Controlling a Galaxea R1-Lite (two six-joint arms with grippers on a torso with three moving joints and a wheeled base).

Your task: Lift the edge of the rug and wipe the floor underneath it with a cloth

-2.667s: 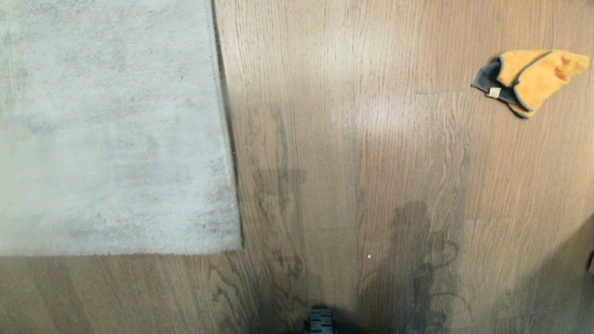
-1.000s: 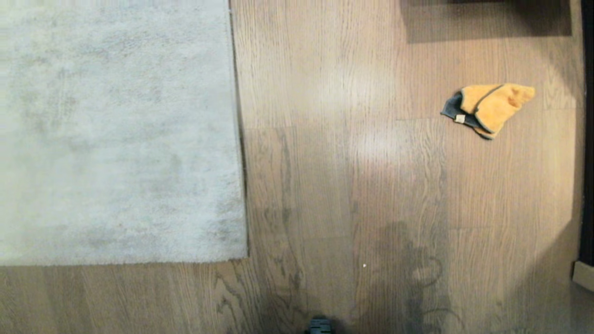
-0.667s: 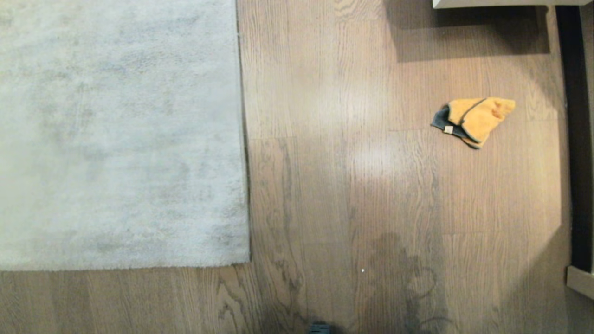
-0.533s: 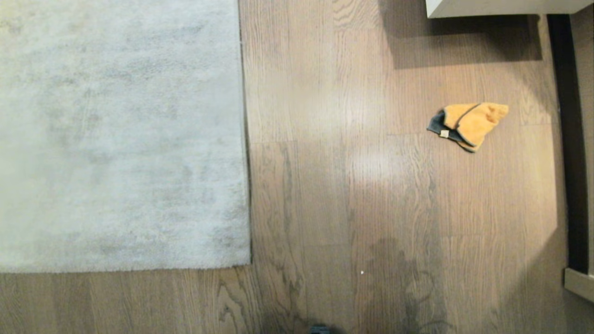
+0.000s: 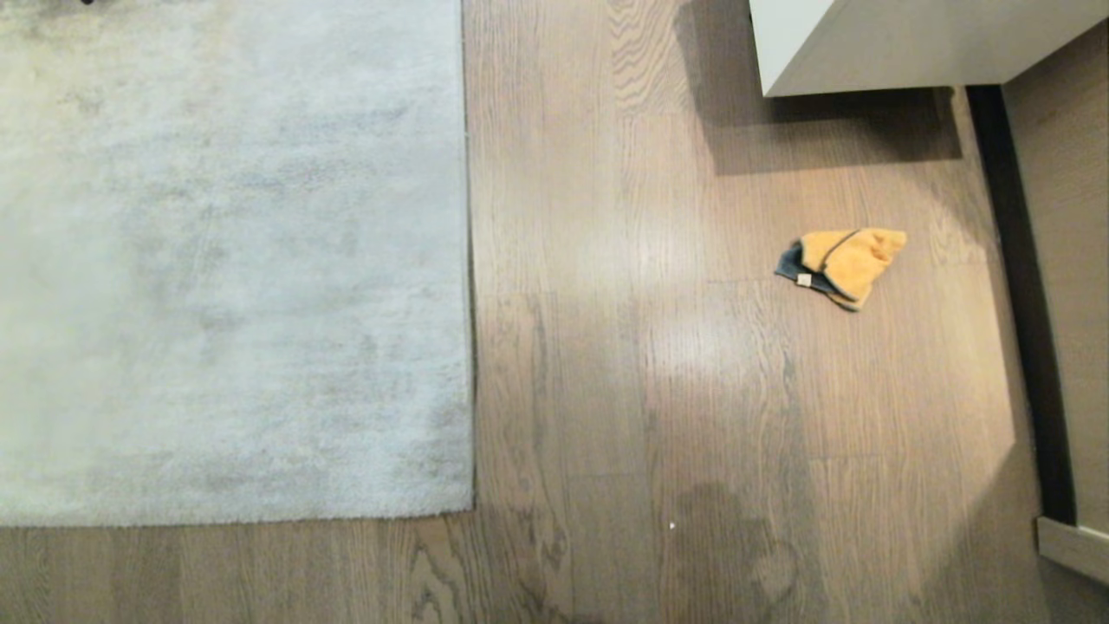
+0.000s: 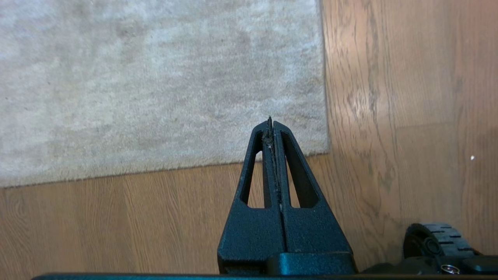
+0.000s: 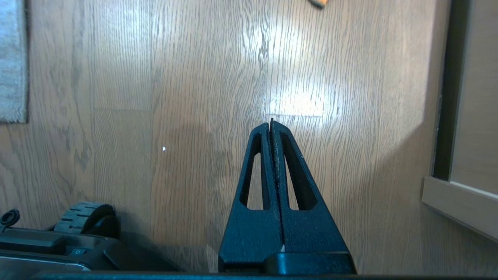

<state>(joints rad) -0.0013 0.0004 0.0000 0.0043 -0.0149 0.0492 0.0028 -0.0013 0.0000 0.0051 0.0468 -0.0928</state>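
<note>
The pale grey rug (image 5: 225, 260) lies flat on the left of the head view; its straight rug edge (image 5: 469, 260) runs up the middle and its near border lies along the lower left. The brown wood floor (image 5: 658, 364) fills the rest. The orange cloth (image 5: 845, 265) with dark reverse lies crumpled on the floor at the right, apart from the rug. My left gripper (image 6: 270, 121) hangs shut and empty above the rug's near corner (image 6: 325, 147). My right gripper (image 7: 271, 123) hangs shut and empty over bare floor (image 7: 186, 77); a scrap of the cloth (image 7: 318, 3) shows at that view's margin.
A white low cabinet (image 5: 892, 43) stands at the far right, casting a shadow on the planks. A dark gap and a wooden panel (image 5: 1061, 260) run along the right side, with a pale skirting piece (image 5: 1070, 546). My base wheel (image 6: 439, 241) shows near the floor.
The whole head view has drawn back and shifted: rug and cloth appear smaller and lower, and the white cabinet has come into sight at the top right. Nothing on the floor has moved.
</note>
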